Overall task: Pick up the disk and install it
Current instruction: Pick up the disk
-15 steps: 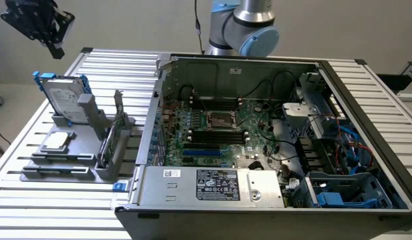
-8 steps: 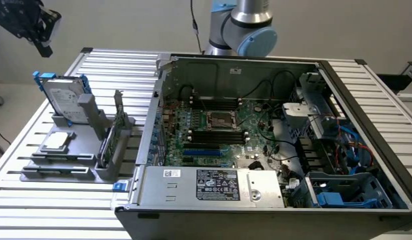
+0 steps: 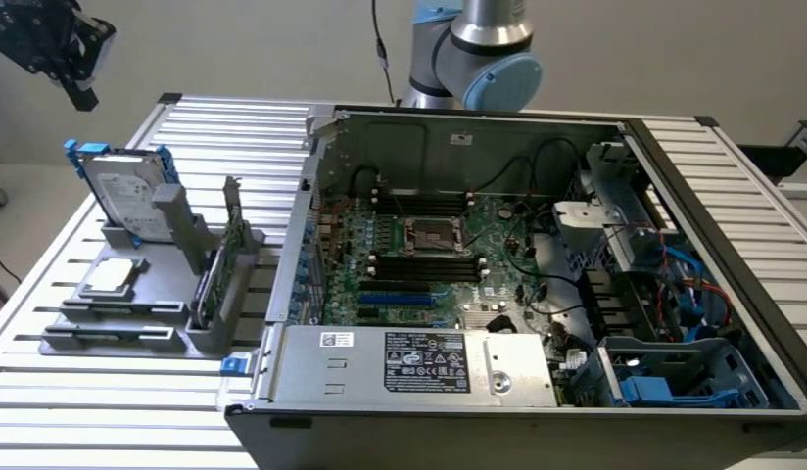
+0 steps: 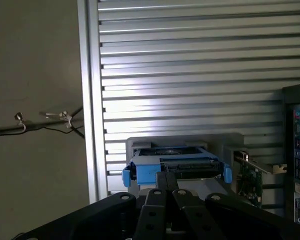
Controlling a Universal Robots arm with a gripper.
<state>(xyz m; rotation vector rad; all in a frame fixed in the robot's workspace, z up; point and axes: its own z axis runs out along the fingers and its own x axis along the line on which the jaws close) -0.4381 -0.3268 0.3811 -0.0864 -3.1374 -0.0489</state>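
The claw [image 3: 79,93] hangs high over the tabletop's [image 3: 64,401] edge, clenched on nothing; from the wrist view its two black fingers [image 4: 159,184] are pressed together. Well below it, and a little ahead of the fingertips, the disk [image 3: 120,191] stands on edge, leaning slightly, in the back slot of a grey rack [image 3: 129,338].

I'd judge the disk to be stiff and fairly heavy for its bulk: a metal body that won't give, with a smooth labelled face that could slip. The blue carrier around it looks like thinner plastic with some flex. The top edge facing the claw, between the blue corner tabs, seems the sensible place to pinch it, across the thickness. It wouldn't take a knock kindly.

The rack also holds a small square chip [image 3: 113,276] lying flat in a lower tray, and a thin card [image 3: 231,211] upright in a slot farther from the claw. Beyond the rack sits the open computer case [image 3: 482,116], with a drive cage [image 3: 717,357] in its farthest corner showing blue plastic inside.
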